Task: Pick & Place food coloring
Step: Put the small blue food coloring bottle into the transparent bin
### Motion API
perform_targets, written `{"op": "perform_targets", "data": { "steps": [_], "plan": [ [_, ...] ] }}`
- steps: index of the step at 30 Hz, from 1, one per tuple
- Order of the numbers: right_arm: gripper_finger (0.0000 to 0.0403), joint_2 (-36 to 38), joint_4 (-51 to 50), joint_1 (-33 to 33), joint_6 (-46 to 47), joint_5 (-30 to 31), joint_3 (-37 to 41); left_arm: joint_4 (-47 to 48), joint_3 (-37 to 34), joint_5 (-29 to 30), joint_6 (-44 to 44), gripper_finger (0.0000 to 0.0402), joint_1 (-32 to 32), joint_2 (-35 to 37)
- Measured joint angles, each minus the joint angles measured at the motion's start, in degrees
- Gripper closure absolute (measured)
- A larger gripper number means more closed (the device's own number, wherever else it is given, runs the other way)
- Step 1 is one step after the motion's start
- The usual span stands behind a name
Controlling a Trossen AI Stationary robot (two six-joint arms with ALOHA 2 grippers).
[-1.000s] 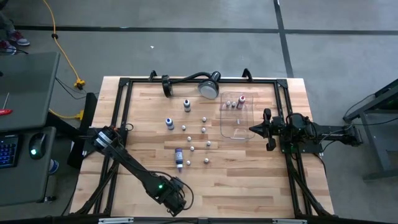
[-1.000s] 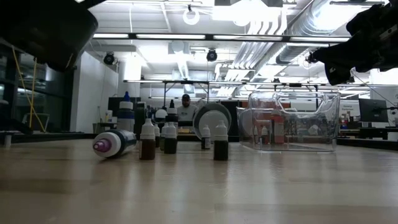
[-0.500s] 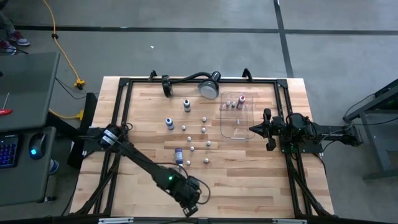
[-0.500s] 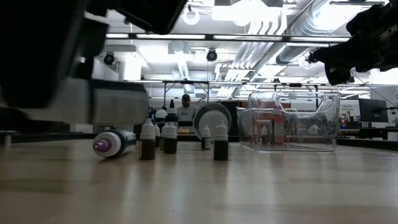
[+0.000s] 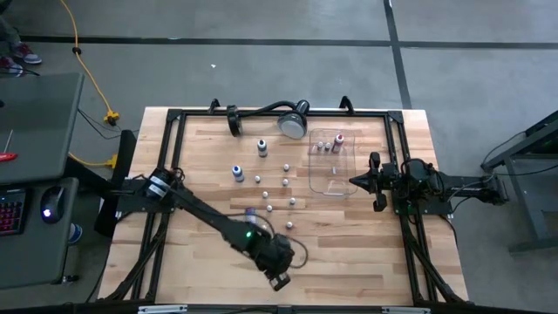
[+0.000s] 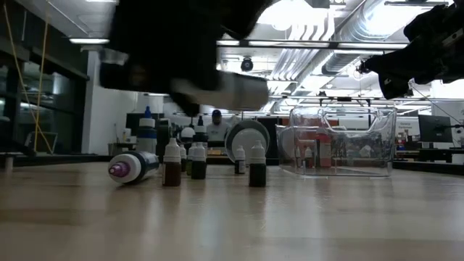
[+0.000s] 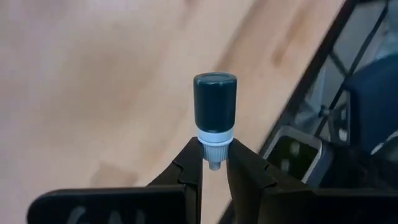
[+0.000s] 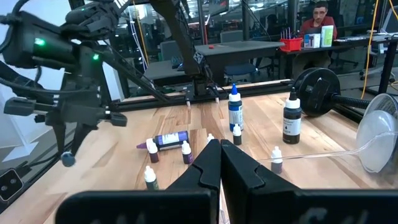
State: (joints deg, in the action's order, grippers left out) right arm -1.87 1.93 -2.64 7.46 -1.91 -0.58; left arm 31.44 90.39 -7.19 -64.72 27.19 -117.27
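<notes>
My left gripper [image 7: 214, 165] hangs above the table's near edge [image 5: 279, 279] and is shut on one tiny food coloring bottle [image 7: 215, 102] with a dark teal body and a white cap. Several more food coloring bottles [image 5: 261, 179] stand on their bases mid-table. A purple-labelled one [image 6: 134, 167] lies on its side. The clear tray [image 5: 331, 166] holds a few bottles [image 5: 327, 144] at its far end. My right gripper [image 5: 353, 181] is shut and hovers by the tray's right side. My left gripper pinches the bottle's white cap [image 7: 215, 140] between its two fingertips [image 7: 189, 165]. The dark body sticks out past the fingers. In the right wrist view the fingers point down and the bottle [image 8: 65, 160] hangs below them, clear of the table.
A round silver lamp head [image 5: 293, 122] on a black gooseneck lies at the far edge. Black frame rails [image 5: 174, 157] run along the table's left, right and far sides. Bare wood spans the near half [image 5: 349, 253]. A person [image 8: 320, 15] sits at a desk beyond the table.
My left arm has swung toward the table's right along the near edge, and its gripper has moved from the near-left part to about the middle of that edge. In the low view it has swept across from left to centre. My right arm has kept still.
</notes>
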Motion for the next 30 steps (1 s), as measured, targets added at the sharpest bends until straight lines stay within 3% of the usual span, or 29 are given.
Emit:
{"op": "perform_targets", "data": {
  "steps": [5, 18, 26, 30],
  "plan": [
    [0.0402, 0.00, 0.00, 0.01, 0.00, 0.00, 0.00, -4.56, 0.02, -0.20, 2.15, 0.0360, -4.56, 0.01],
    [0.0402, 0.00, 0.00, 0.01, 0.00, 0.00, 0.00, -8.95, 0.02, -8.55, 6.75, 0.0360, -16.95, 0.02],
    [0.0402, 0.00, 0.00, -0.01, 0.00, 0.00, 0.00, -7.27, 0.02, -5.02, 17.31, 0.0360, -17.17, 0.11],
    [0.0402, 0.00, 0.00, -0.01, 0.00, 0.00, 0.01, -2.13, 0.02, 0.00, 21.90, 0.0360, -16.51, 0.11]
  ]
}}
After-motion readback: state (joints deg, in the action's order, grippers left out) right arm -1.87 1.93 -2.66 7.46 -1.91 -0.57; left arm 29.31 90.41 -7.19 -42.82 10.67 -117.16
